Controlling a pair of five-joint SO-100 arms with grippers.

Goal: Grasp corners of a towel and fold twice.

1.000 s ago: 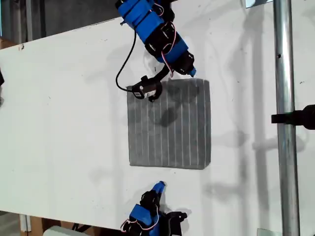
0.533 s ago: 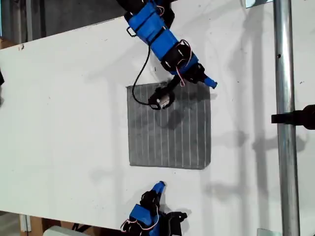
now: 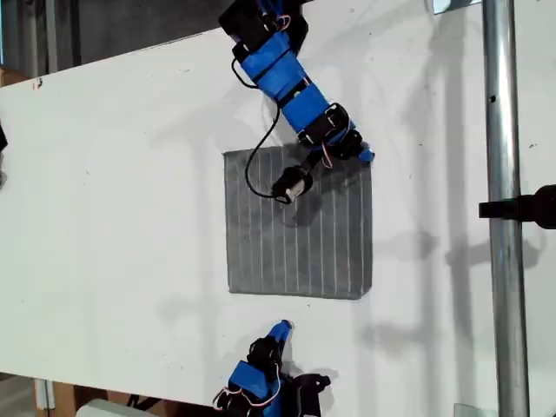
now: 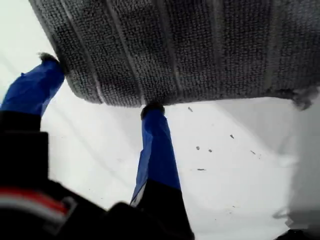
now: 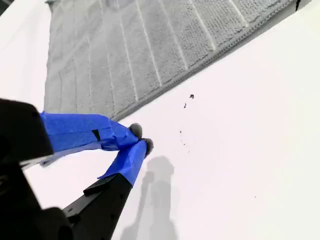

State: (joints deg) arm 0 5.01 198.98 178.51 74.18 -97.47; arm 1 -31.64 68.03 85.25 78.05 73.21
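White worktop (image 3: 113, 217) fills the exterior view; a metal pole (image 3: 504, 208) runs down the exterior view's right side. The towel (image 3: 300, 221), grey with pale stripes, lies flat and unfolded near the middle of the worktop. My first gripper (image 3: 360, 155) reaches in from the exterior view's top and sits at the towel's top right corner (image 3: 367, 148) in that view. In the first wrist view the jaws of my first gripper (image 4: 100, 85) are spread wide, both blue tips touching the towel's (image 4: 190, 45) edge, nothing clamped. My second gripper (image 3: 282, 330) sits at the exterior view's bottom, just below the towel's lower edge, apart from it. In the second wrist view my second gripper's (image 5: 140, 139) jaws are closed tip to tip, empty, over bare worktop, with the towel (image 5: 140, 45) just beyond.
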